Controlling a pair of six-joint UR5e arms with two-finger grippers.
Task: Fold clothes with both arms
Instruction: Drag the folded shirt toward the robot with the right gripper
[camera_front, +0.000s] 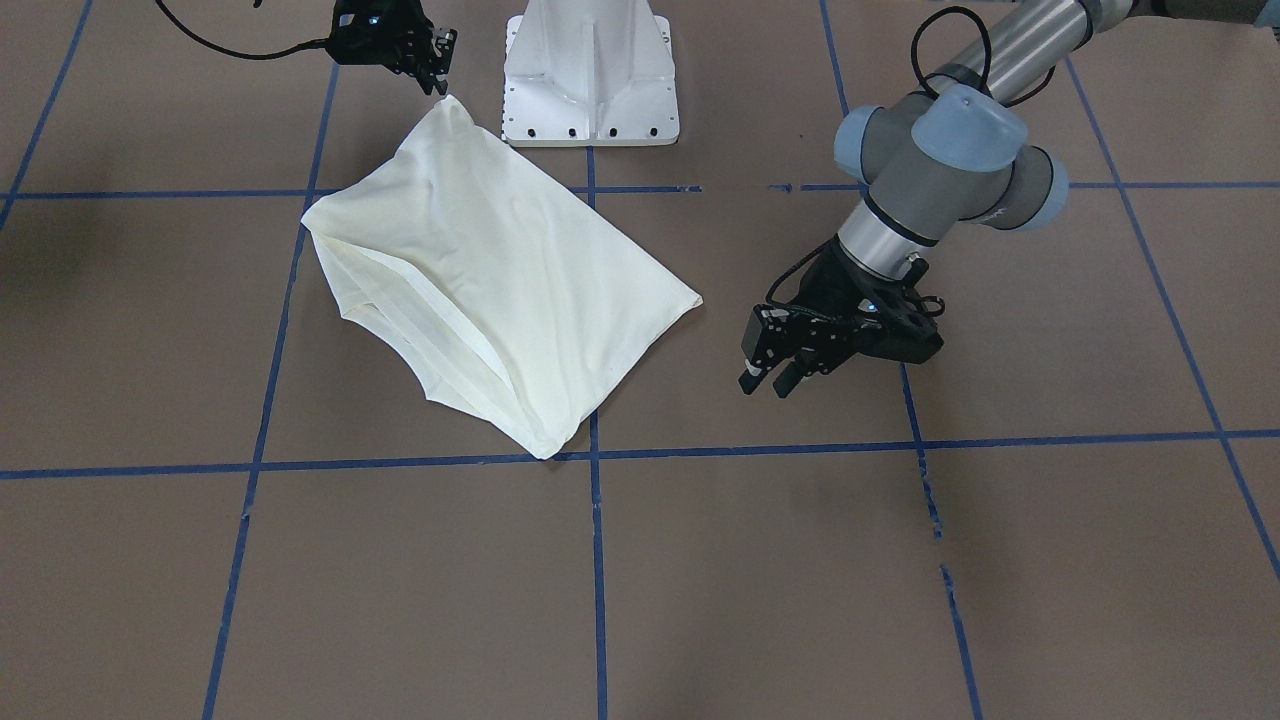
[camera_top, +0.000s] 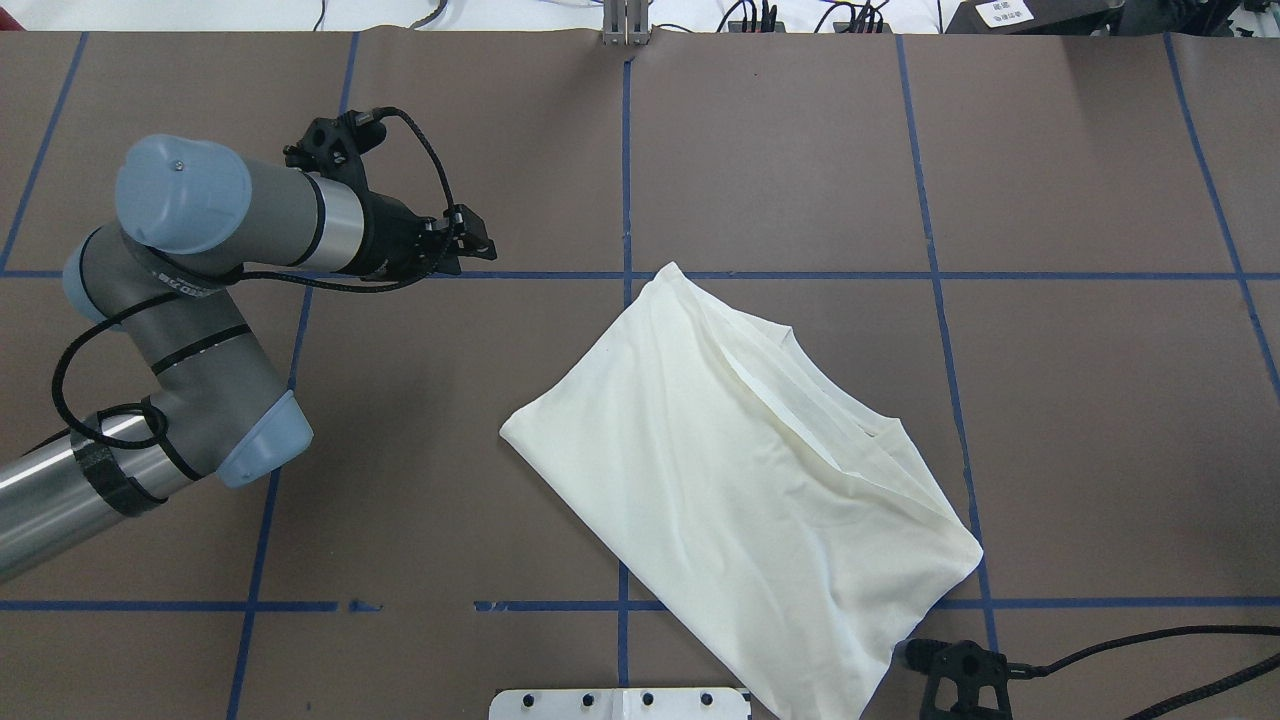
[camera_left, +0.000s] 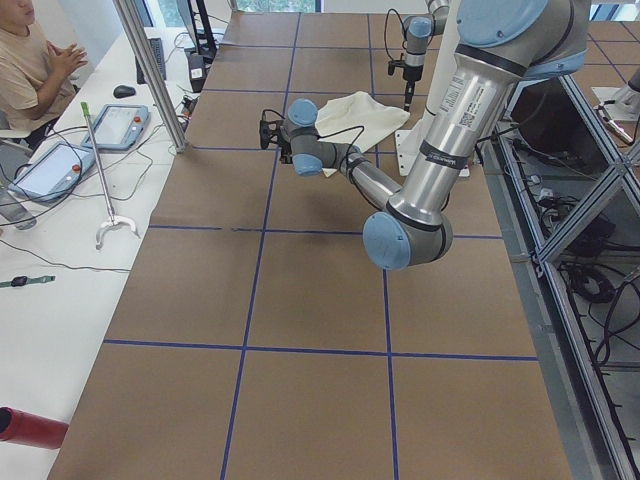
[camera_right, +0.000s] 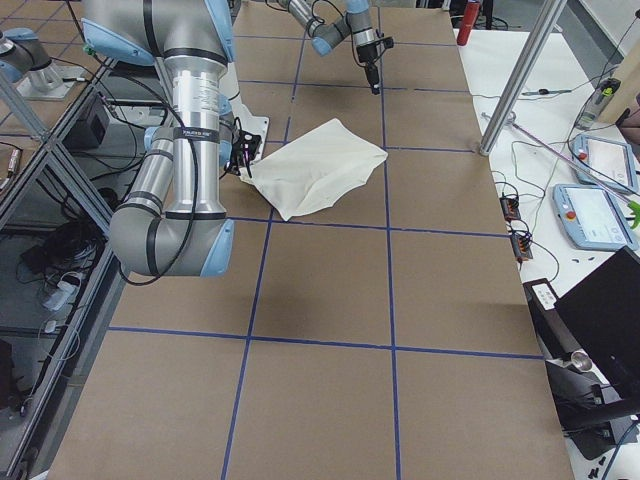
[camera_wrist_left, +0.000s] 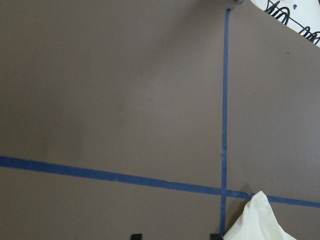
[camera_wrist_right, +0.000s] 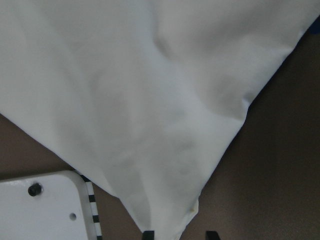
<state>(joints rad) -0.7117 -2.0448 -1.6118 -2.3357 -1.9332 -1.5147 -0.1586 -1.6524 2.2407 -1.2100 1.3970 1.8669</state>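
Shirt (camera_front: 500, 270) lies half-folded as your right gripper (camera_front: 438, 75), fingers apart, hovers at its corner by the pedestal (camera_front: 590, 80), seemingly to pinch it; left gripper (camera_front: 768, 380) approaches, likewise spread.

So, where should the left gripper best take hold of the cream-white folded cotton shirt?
Probably the pointed corner of the cream-white folded cotton shirt nearest the open left gripper, approached from the robot's left: it juts out toward that gripper, lying flat, with nothing between.
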